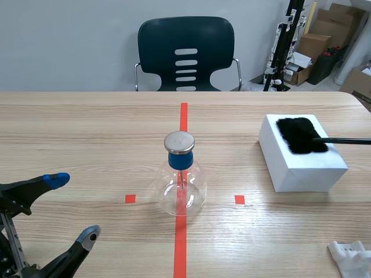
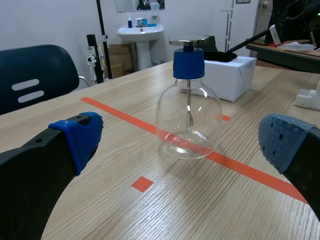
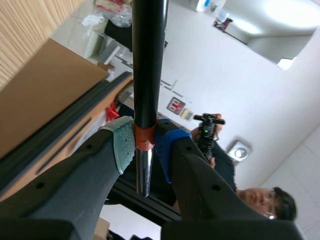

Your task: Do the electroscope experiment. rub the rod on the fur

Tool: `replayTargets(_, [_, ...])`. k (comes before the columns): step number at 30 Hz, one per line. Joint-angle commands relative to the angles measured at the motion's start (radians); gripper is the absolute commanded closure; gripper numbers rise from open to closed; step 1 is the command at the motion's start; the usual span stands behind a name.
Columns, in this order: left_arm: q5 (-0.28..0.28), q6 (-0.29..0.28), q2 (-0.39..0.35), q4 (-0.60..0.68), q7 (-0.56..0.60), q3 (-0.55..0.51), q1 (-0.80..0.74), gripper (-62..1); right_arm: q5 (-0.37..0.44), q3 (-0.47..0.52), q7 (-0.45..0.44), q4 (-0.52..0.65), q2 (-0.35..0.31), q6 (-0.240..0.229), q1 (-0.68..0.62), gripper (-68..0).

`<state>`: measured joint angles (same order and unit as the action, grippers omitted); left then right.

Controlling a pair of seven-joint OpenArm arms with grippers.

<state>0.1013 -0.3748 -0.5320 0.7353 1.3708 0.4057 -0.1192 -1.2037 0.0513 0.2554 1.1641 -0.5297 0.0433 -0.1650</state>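
My right jaws pinch the rod (image 3: 148, 60) at its red band near the metal end. That looks a good hold, since the black shaft seems smooth, stiff, light and probably slippery. Its tip lies on the fur (image 1: 298, 134), a soft black pile atop a white box (image 1: 301, 171), right of the glass flask (image 1: 181, 188). Left jaws gape wide, left of the flask on my side.
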Motion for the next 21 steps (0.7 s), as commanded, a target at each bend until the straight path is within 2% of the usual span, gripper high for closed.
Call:
replayTargets(1, [-0.007, -0.002, 0.0, 0.012, 0.018, 0.001, 0.003, -62.3, -0.016, 0.013, 0.0, 0.013, -0.019, -0.001, -0.004, -0.4])
replayTargets(6, [-0.007, -0.002, 0.0, 0.012, 0.018, 0.001, 0.003, -62.3, -0.028, 0.014, -0.006, 0.013, 0.0, 0.012, 0.019, -0.4])
replayTargets(11, [-0.007, -0.002, 0.0, 0.012, 0.018, 0.001, 0.003, -62.3, -0.095, 0.011, -0.014, 0.013, 0.043, 0.008, 0.082, -0.4])
replayTargets(13, [-0.007, -0.002, 0.0, 0.012, 0.018, 0.001, 0.003, -62.3, -0.114, 0.004, -0.015, 0.013, 0.057, -0.008, 0.104, -0.4])
replayTargets(21, [-0.007, -0.002, 0.0, 0.012, 0.018, 0.001, 0.003, -62.3, -0.119, -0.012, -0.018, 0.013, 0.07, -0.017, 0.129, -0.4])
